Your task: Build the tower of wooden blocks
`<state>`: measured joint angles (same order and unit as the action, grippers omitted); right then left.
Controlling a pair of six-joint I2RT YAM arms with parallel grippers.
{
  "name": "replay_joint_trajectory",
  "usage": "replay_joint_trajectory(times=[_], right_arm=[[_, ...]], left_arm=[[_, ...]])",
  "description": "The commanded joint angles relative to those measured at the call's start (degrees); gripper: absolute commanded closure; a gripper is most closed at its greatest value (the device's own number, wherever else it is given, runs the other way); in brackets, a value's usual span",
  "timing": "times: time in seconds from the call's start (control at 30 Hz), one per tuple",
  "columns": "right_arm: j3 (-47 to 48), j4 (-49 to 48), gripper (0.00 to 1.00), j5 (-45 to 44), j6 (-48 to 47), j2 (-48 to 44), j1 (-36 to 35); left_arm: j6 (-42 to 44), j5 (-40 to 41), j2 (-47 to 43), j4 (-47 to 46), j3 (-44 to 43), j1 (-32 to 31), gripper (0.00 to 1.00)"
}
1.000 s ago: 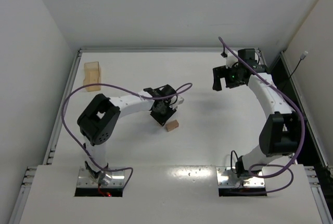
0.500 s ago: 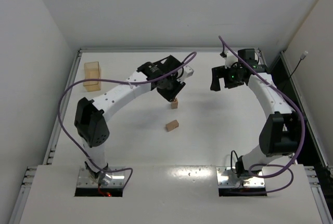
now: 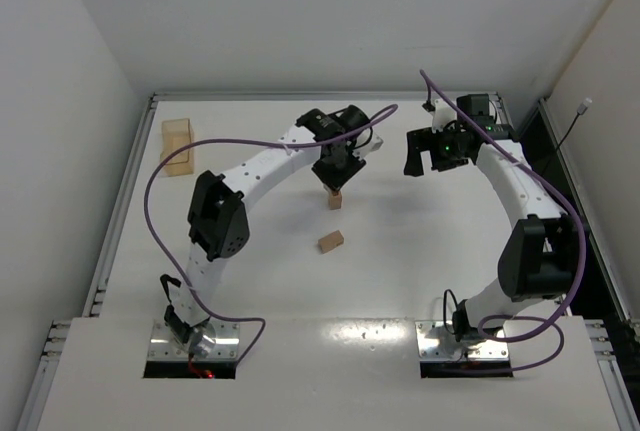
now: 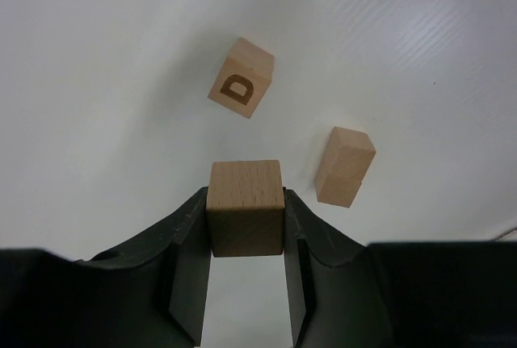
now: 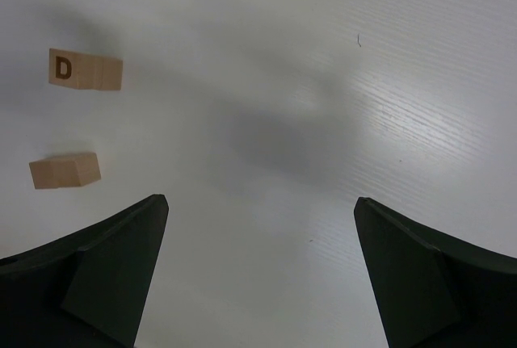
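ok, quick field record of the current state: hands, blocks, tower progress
left hand: shut on a plain wood cube
right hand: open, empty, away from the blocks
loose blocks: D block and plain block, lying apart on the table
held cube vs loose blocks: touching neither
tower: no block seen stacked on another
tan box: far left of the table, clear of both arms
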<state>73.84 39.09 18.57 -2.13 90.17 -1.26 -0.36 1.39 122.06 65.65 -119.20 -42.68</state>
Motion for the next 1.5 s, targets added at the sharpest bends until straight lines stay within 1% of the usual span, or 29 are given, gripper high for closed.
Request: replay_joint_trajectory(times=[0.0, 0.47, 1.47], right_arm=[[1.0, -1.0, 0.03, 0.9, 0.5, -0.4, -0.1], [0.5, -1.0, 0.03, 0.3, 0.5, 0.1, -0.1], [0.5, -1.0, 0.04, -0.2, 0.5, 0.6, 0.4]], left_arm=[[0.6, 1.3, 0.6, 1.4, -3.2, 1.4, 1.00], [0.1, -1.5, 6.9, 0.9, -6.8, 3.1, 1.00], [0.1, -5.4, 10.7, 0.4, -9.6, 3.1, 1.00]])
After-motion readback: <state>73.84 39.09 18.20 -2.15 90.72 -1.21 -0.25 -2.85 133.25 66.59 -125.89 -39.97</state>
